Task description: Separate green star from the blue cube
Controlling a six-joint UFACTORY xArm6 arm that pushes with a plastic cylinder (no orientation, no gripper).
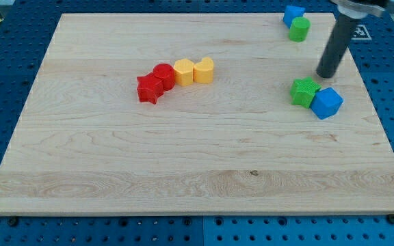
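The green star (304,91) lies at the view's right, touching the blue cube (327,102), which sits just to its lower right. My tip (327,75) is on the board just above the pair, a little above the blue cube and to the upper right of the green star, touching neither. The dark rod rises from it toward the view's top right.
A small blue block (293,14) and a green block (299,29) sit together at the top right. A row of a red star (149,89), red cylinder (163,74), yellow block (183,72) and yellow heart (204,70) lies left of centre.
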